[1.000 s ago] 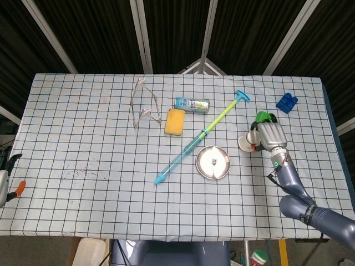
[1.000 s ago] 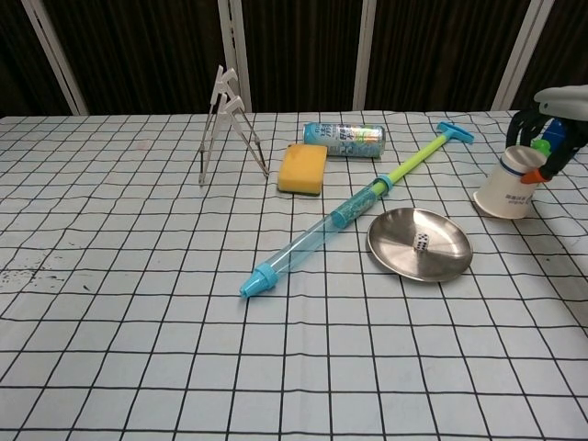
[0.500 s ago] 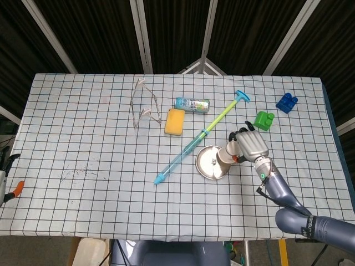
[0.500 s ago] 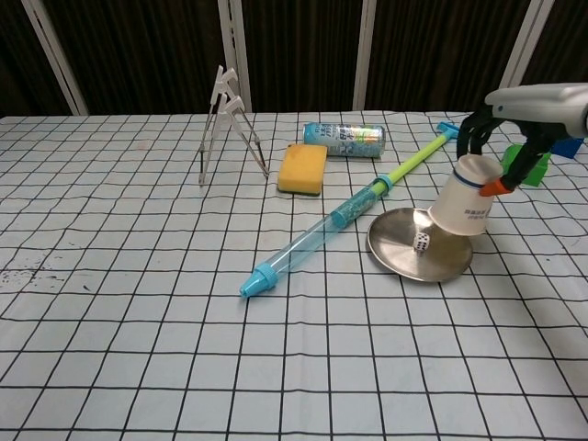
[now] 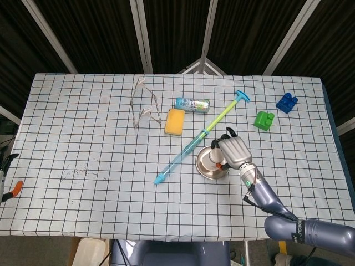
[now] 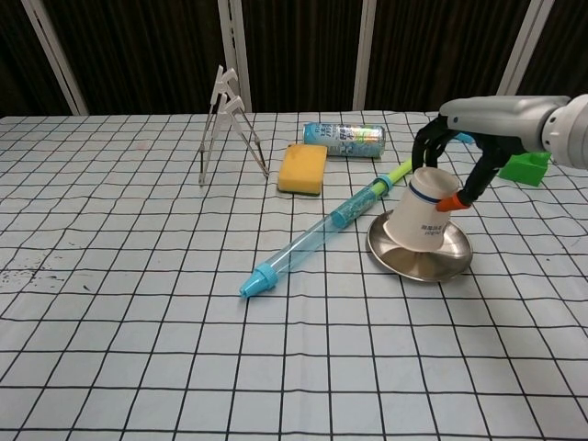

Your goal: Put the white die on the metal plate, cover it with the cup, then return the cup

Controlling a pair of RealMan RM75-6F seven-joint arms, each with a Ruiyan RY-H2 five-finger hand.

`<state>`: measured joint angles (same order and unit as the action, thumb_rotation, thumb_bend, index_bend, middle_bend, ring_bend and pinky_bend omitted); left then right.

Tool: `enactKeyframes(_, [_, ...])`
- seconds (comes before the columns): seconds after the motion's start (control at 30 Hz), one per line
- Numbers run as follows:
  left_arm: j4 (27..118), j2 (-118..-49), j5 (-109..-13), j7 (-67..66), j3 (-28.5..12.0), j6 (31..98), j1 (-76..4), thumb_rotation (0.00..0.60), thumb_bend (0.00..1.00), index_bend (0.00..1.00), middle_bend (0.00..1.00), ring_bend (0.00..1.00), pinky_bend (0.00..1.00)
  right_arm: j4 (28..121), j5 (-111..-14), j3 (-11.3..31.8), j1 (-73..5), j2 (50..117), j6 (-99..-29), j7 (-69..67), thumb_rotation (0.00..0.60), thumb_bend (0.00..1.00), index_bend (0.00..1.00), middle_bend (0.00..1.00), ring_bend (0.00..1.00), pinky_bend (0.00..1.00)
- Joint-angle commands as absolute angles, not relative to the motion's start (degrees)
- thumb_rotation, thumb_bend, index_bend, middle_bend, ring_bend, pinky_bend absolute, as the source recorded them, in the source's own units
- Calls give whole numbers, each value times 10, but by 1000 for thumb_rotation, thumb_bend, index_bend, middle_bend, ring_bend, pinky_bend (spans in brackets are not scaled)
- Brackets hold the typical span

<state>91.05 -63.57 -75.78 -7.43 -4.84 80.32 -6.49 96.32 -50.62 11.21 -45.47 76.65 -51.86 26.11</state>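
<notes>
My right hand (image 6: 450,170) grips a white paper cup (image 6: 423,220), upside down and slightly tilted, with its mouth over the metal plate (image 6: 418,265). In the head view the cup (image 5: 212,159) sits under the right hand (image 5: 233,152) on the plate (image 5: 206,172). The white die is hidden beneath the cup. At the far left edge of the head view only a small part of my left hand (image 5: 8,183) shows, away from the plate.
A long blue and green water syringe (image 6: 344,211) lies diagonally just left of the plate. Behind it are a yellow sponge (image 6: 302,169), a lying can (image 6: 343,140) and a wire stand (image 6: 226,124). Green block (image 5: 264,119) and blue block (image 5: 286,102) sit at right.
My right hand carried the cup leftward from the table's right side to the plate and lowered it over the die, which is now hidden.
</notes>
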Motion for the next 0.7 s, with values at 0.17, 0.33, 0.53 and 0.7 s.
enactKeyframes(0.17, [911,-635,-756,-75,-49,808,-63,600,457,168,0,0,35,931,-515,109,-459,786,-517,250,600,355,509,454,243,0])
enactKeyframes(0.33, [910,-636,-753,-76,-50,804,-64,600,456,170,0,0,35,911,-516,104,-459,793,-510,238,600,355,509,454,243,0])
enactKeyframes(0.53, [910,-637,-754,-79,-49,803,-65,600,456,175,0,0,35,887,-522,98,-461,801,-502,229,600,355,525,454,243,0])
enactKeyframes(0.7, [910,-638,-752,-81,-50,804,-65,600,457,175,0,0,35,873,-529,95,-461,806,-499,223,600,356,532,454,243,0])
